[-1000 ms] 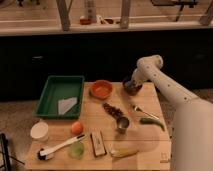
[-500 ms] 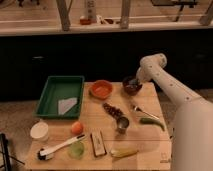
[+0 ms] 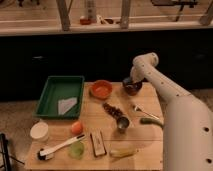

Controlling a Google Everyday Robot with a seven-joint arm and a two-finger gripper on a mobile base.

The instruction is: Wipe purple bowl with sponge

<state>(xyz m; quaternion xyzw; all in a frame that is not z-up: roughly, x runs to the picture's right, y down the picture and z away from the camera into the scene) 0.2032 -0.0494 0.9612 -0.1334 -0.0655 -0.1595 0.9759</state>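
The claw (image 3: 131, 81) sits low over the purple bowl (image 3: 133, 89) at the counter's (image 3: 91, 113) one o'clock corner, seemingly positioned for wiping; whether it grips anything, I cannot tell.

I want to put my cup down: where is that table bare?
Bare wood: the front right corner, below the green item, and the middle patch between green tray, orange bowl and metal cup. Crowded: the front left, around the brush, and back right, where the end effector is at the purple bowl.
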